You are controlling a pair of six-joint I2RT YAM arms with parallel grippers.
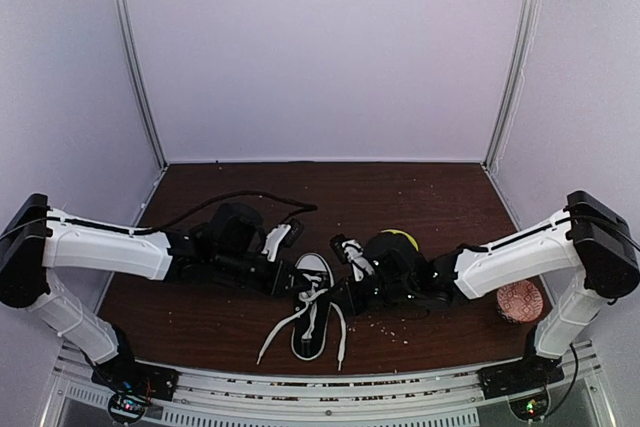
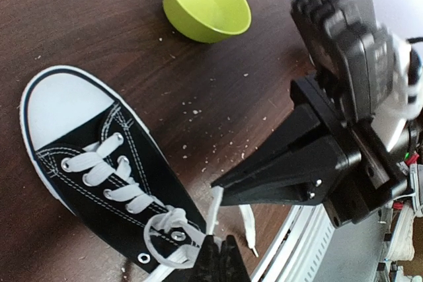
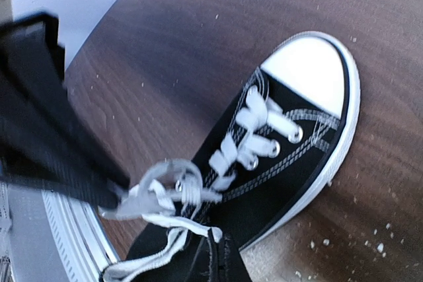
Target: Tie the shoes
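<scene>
The black sneaker (image 1: 312, 325) with its white toe cap lies between both arms, toe pointing away. My left gripper (image 2: 219, 253) is shut on a white lace loop (image 2: 158, 239) by the top eyelets. My right gripper (image 3: 221, 244) is shut on a flat white lace strand (image 3: 165, 219) over the shoe's (image 3: 297, 150) opening. In the left wrist view the right gripper (image 2: 219, 185) pinches a lace above the left fingertips. From above, the left gripper (image 1: 298, 285) and the right gripper (image 1: 338, 299) meet over the laces. Loose lace ends (image 1: 272, 335) trail toward the near edge.
A lime green bowl (image 2: 207, 2) stands on the table beyond the shoe, behind my right arm (image 1: 400, 238). A round red patterned object (image 1: 520, 300) sits at the right edge. Crumbs dot the dark wooden table (image 1: 420, 197). A metal rail (image 1: 330, 379) runs along the near edge.
</scene>
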